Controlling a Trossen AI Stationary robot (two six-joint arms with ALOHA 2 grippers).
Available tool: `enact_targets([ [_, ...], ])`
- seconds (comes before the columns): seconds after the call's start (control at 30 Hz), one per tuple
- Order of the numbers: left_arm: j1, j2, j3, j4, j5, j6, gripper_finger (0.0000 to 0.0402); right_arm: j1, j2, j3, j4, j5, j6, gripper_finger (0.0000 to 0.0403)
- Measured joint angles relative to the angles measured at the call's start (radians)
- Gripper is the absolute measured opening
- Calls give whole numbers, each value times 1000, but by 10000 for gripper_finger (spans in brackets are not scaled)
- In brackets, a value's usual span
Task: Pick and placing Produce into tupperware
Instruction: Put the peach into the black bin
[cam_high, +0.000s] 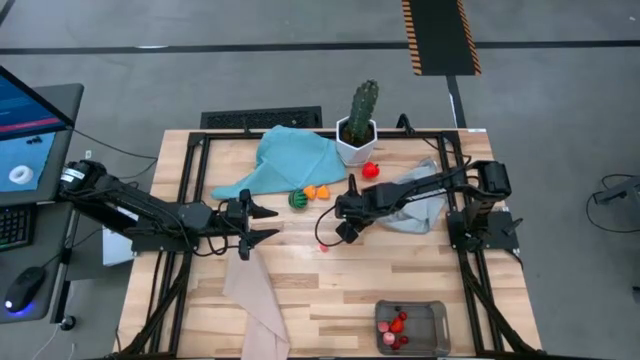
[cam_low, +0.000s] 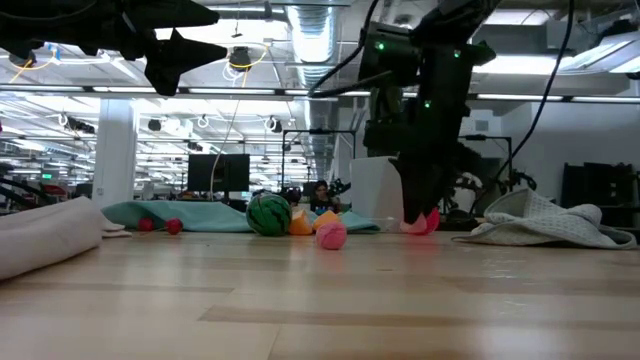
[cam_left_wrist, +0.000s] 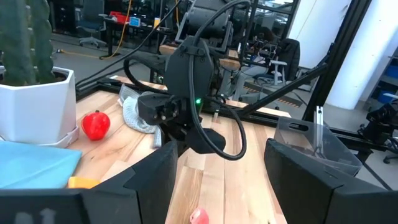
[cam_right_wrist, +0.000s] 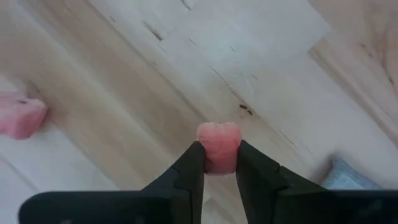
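**Right gripper clamped on a pink piece at mid-table**

The wooden table (cam_high: 300, 290) carries everything, with a teal cloth (cam_high: 285, 160) spread at its far side and a beige cloth (cam_high: 255, 300) lying at the near left edge. A grey cloth (cam_high: 415, 200) sits under the right arm. A green cactus (cam_high: 362, 105) stands upright in its white hexagonal pot (cam_high: 355, 145) at the far middle, touching the teal cloth's edge.

The tupperware (cam_high: 412, 327) rests at the near right edge of the table, well apart from both arms, with a few red and pink produce pieces (cam_high: 396, 325) already inside.

The left gripper (cam_high: 262, 224) hovers above the table left of centre, its fingers spread apart and holding nothing.

The right gripper (cam_right_wrist: 219, 167) is down at the table's middle, its two fingers (cam_right_wrist: 190, 168) pressed against either side of a small pink piece (cam_right_wrist: 219, 144), which it grasps at the wood surface.

A green striped ball (cam_high: 297, 199) lies by the teal cloth's near edge, with an orange piece (cam_high: 316, 191) just beside it. A red tomato-like piece (cam_high: 370, 170) lies near the pot. A second pink piece (cam_low: 331, 236) lies loose on the wood, near the right gripper. In the low view, two small red pieces (cam_low: 160, 226) sit by the teal cloth.
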Motion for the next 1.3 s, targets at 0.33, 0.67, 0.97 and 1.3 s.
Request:
enact_targets([
  [0.33,0,0,0,-1,0,0,230,87,-24,107,-175,0,6,97],
  [0.67,0,0,0,4,5,0,230,240,-107,178,-121,8,-40,94],
  [0.97,0,0,0,3,5,0,230,393,-306,177,-119,188,-65,93],
  [1.3,0,0,0,7,5,0,230,658,-415,142,-113,430,-41,93],
])
